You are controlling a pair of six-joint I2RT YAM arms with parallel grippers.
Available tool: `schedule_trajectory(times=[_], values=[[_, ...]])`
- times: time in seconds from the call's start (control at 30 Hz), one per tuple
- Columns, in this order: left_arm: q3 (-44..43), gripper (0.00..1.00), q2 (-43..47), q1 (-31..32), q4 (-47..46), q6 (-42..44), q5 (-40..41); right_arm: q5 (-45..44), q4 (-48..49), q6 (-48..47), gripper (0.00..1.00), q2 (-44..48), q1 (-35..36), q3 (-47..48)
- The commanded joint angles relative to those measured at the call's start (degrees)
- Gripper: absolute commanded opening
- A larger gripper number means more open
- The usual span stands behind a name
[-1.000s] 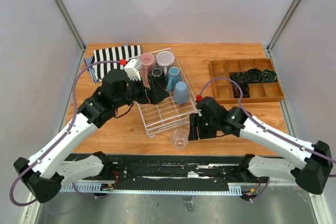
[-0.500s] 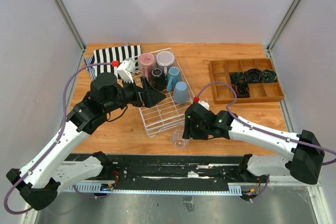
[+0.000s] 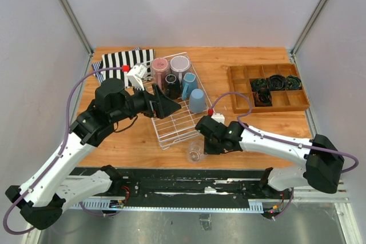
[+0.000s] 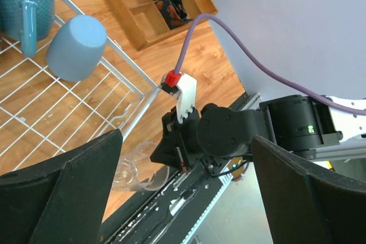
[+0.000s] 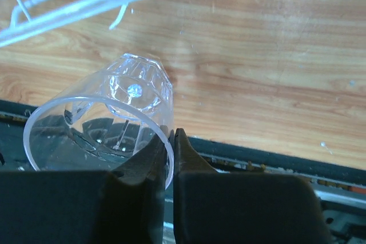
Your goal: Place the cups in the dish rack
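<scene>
right claw [image 5: 168, 155] clenched on rim of clear faceted glass cup [image 5: 108, 112] | cup upright just off near corner of white wire dish rack [image 5: 86, 3], base down | left claw [image 3: 166, 104] spread above rack, farther off

Inspection finding: no text, label, brand, number or sign can be read in any of the three views.
</scene>
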State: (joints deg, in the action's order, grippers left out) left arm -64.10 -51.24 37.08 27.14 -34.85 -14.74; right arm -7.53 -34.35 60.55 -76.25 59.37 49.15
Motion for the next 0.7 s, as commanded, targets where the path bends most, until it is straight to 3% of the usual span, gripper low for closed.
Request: schedule_trajectory(times=[0.0,0.27,0.47,0.67], values=[[-2.0,1.00,-1.4,-0.5,-1.0,-0.5,-3.9,-0.9,-6.2,0.9,0.01,5.7,2.8,2.1],[3.6,1.00,-3.4,-4.6,-13.2,-7.4,-12.8,-2.3,-13.6,2.0,0.01,23.2,2.9,6.4],[12.8,1.00,-4.0,-7.4,-34.1,-27.1,-19.6,-11.0,-0.5,0.9,0.01,37.6,-0.7,3.7],[18.8,1.00,-5.9,-7.4,-51.3,-46.7,-18.8,0.3,12.2,-5.8,0.01,38.2,-14.7,2.1]])
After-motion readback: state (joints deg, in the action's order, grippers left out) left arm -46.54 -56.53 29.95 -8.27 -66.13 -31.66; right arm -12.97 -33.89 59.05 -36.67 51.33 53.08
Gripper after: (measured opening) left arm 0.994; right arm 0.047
